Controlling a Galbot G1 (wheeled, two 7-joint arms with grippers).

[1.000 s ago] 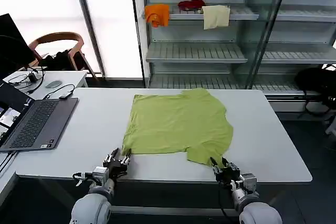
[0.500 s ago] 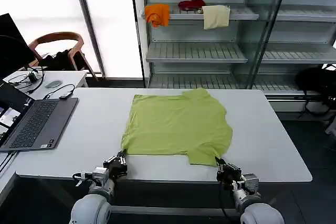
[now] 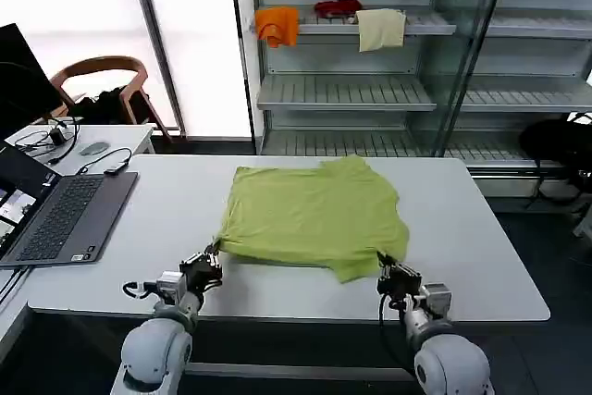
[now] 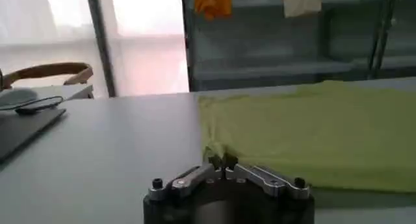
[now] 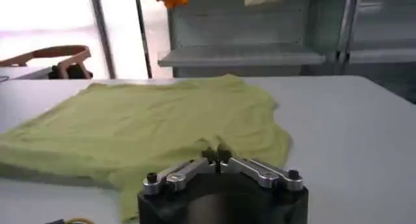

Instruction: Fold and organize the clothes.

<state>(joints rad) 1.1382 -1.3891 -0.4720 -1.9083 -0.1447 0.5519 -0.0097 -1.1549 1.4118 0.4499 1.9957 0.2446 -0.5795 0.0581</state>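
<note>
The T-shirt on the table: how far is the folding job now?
Done: the T-shirt lies spread on the table. In hand: the left hand and the right hand each pinch a near corner, lifting the near edge. Left: every fold; none is made yet.

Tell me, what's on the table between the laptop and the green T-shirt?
Nothing: in the head view the white table is bare between the laptop and the T-shirt.
</note>
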